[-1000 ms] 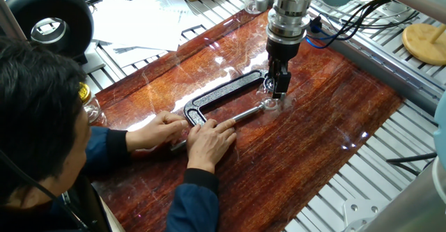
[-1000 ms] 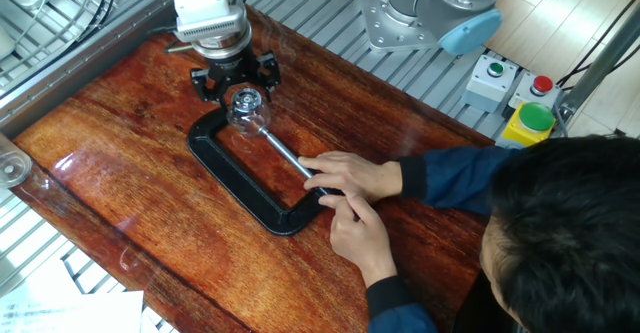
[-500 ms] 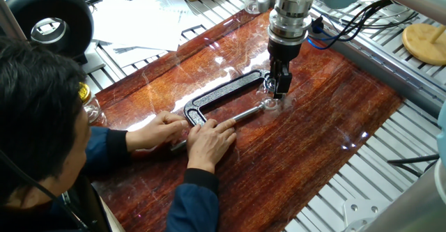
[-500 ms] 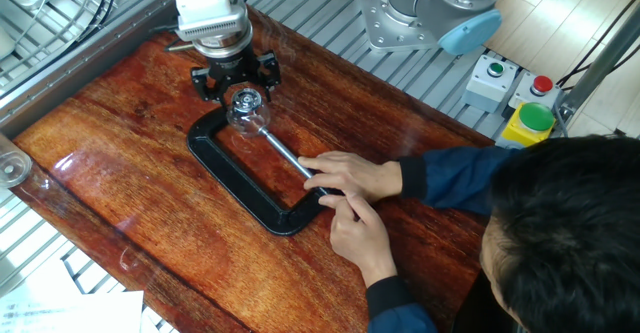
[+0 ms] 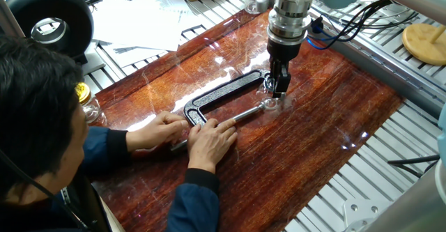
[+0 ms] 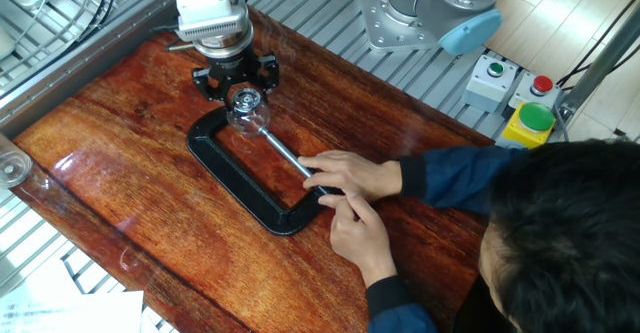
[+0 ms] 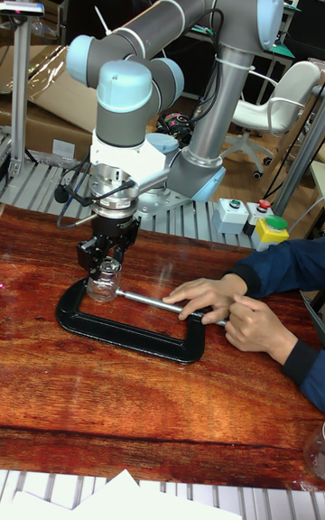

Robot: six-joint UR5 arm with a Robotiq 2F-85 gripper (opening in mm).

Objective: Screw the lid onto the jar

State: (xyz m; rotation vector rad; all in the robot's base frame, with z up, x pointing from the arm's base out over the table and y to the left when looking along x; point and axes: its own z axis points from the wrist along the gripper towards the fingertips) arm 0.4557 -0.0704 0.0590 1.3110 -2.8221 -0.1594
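The jar [image 7: 103, 285], small and of clear glass, was seen standing upright on the wooden table [image 5: 313, 131], held between the fixed end of the black C-clamp [image 6: 235, 178] and the pad of its screw rod [image 6: 285, 155]. The gripper [image 7: 106, 260] was positioned directly above it, on the same vertical axis, with its fingers reaching down about the jar's mouth; the lid [image 6: 246, 99] was seen in the other fixed view as a small silvery disc at the top of the jar, between the fingers. Whether the fingers were clenched on the lid or merely beside it could not be told from any view. The coming turn was judged to depend on this vertical alignment, since a cap set askew would cross-thread. In the other fixed view the clamp's long axis ran from the jar toward 4 o'clock, where the person's hands [image 6: 350, 188] were laid on the screw handle and frame, well apart from the gripper. Nothing was seen standing between gripper and jar; the clamp frame lay just beside the fingers at 7 o'clock and was judged the nearest obstacle to a rotation. A second jar with a yellow lid [image 5: 85, 99] stood at the table's edge, at 9 o'clock in one fixed view, well clear of the work.
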